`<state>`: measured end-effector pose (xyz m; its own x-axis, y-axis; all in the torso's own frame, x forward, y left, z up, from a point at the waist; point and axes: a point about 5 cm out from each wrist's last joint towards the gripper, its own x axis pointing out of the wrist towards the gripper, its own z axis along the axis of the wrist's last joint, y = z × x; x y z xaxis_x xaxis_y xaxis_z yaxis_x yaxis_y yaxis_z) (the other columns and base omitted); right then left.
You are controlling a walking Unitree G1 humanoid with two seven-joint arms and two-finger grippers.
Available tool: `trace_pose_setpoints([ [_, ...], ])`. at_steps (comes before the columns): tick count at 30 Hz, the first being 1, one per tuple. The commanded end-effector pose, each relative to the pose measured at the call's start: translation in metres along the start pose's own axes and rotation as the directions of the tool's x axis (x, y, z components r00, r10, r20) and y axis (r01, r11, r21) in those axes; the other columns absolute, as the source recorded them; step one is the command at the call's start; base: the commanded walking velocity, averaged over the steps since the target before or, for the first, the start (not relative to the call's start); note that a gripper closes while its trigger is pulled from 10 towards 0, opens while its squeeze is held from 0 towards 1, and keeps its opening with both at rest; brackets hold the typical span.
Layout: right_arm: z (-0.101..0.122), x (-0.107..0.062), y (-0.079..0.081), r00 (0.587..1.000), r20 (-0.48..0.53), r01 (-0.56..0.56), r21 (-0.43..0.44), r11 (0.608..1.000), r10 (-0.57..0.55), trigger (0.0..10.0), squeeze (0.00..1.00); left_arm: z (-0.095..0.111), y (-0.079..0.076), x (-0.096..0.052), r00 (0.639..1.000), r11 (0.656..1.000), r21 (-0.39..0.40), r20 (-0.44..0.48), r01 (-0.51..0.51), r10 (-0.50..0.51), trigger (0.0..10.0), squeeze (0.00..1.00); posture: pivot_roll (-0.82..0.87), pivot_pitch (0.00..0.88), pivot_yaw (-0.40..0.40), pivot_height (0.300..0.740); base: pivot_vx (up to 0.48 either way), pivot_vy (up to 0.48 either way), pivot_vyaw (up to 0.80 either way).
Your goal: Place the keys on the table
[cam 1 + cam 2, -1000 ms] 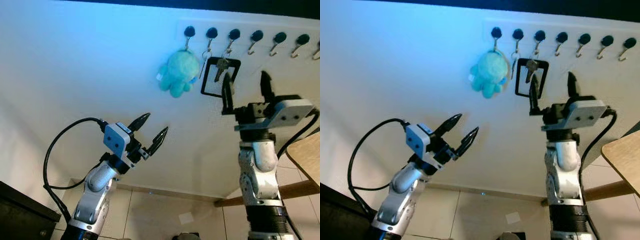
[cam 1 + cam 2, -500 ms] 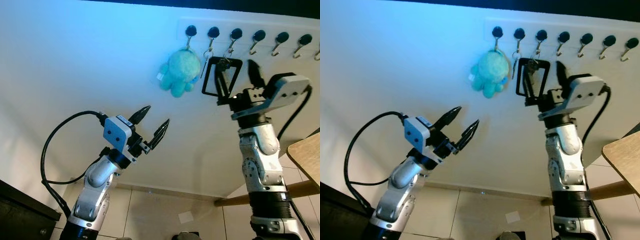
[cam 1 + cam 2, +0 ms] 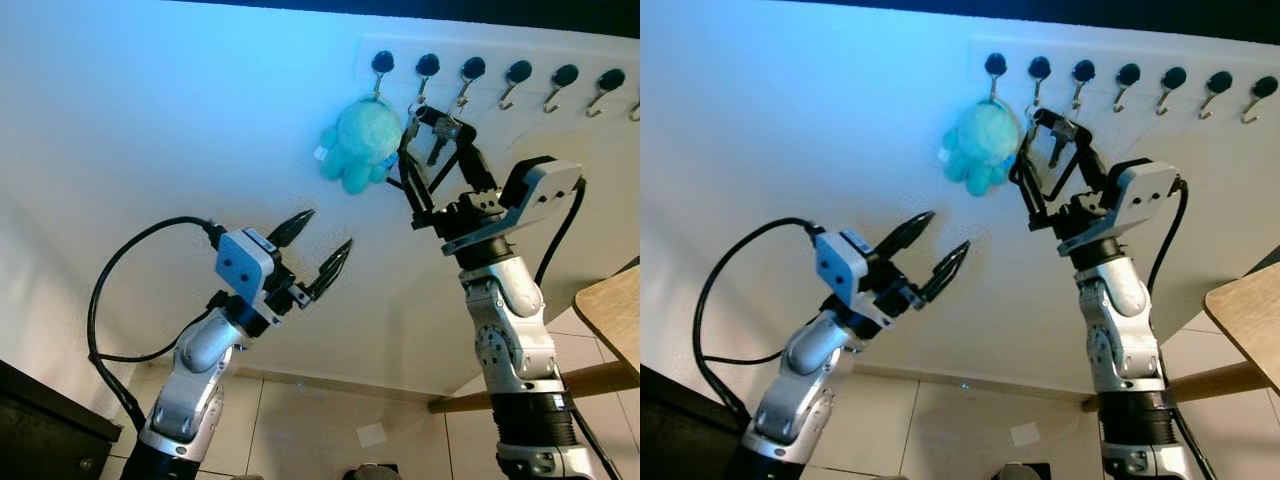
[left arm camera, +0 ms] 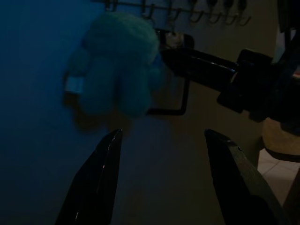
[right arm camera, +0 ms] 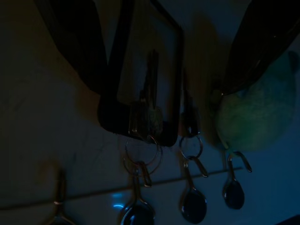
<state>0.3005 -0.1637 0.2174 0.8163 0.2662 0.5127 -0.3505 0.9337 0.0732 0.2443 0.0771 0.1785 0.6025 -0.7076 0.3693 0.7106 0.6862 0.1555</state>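
Note:
A bunch of keys (image 3: pixel 440 135) with a black rectangular frame (image 5: pixel 174 93) hangs from the third hook on the white wall. My right gripper (image 3: pixel 432 150) is raised to it and open, one finger on either side of the frame. In the right wrist view the silver key (image 5: pixel 149 110) hangs between the fingers (image 5: pixel 79 42). Whether they touch the frame I cannot tell. A wooden table (image 3: pixel 612 310) shows its corner at the far right. My left gripper (image 3: pixel 325 232) is open in mid-air, below and left of the hooks, holding nothing.
A teal plush toy (image 3: pixel 360 145) hangs on the first hook, just left of the keys. A second small key ring (image 5: pixel 190 124) hangs between them. More hooks (image 3: pixel 563 85) run to the right. A black cabinet (image 3: pixel 40 430) stands low left; tiled floor (image 3: pixel 330 425) lies below.
My right gripper has tilted and moved left, from right of the keys to around the black frame. The left arm has shifted slightly right and stays open.

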Motion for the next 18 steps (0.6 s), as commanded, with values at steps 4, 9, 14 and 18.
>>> trace_pose_setpoints([
  [4, 0.005, -0.003, -0.004, 1.000, 0.018, 0.019, 0.013, 1.000, -0.019, 6.8, 0.00, 0.007, -0.005, 0.006, 0.999, 0.999, 0.009, 0.022, 0.035, -0.035, 10.0, 0.00, 0.06, 0.077, -0.031, 0.740, 0.000, 0.000, 0.00],
  [9, 0.010, -0.008, -0.012, 0.994, 0.051, 0.093, 0.025, 0.995, -0.094, 3.0, 0.00, 0.009, -0.006, 0.008, 0.999, 0.999, 0.012, 0.033, 0.037, -0.037, 10.0, 0.00, 0.06, 0.076, -0.029, 0.740, 0.000, 0.000, 0.00],
  [14, 0.012, -0.012, -0.016, 0.992, 0.056, 0.115, 0.037, 0.993, -0.117, 0.0, 0.00, 0.010, -0.006, 0.009, 0.999, 0.999, 0.012, 0.033, 0.040, -0.040, 10.0, 0.00, 0.06, 0.075, -0.025, 0.740, 0.000, 0.000, 0.00],
  [18, 0.012, -0.013, -0.017, 0.991, 0.054, 0.121, 0.038, 0.992, -0.123, 2.1, 0.00, 0.011, -0.006, 0.009, 0.998, 0.999, 0.013, 0.029, 0.048, -0.048, 10.0, 0.00, 0.06, 0.075, -0.025, 0.740, 0.000, 0.000, 0.00],
])
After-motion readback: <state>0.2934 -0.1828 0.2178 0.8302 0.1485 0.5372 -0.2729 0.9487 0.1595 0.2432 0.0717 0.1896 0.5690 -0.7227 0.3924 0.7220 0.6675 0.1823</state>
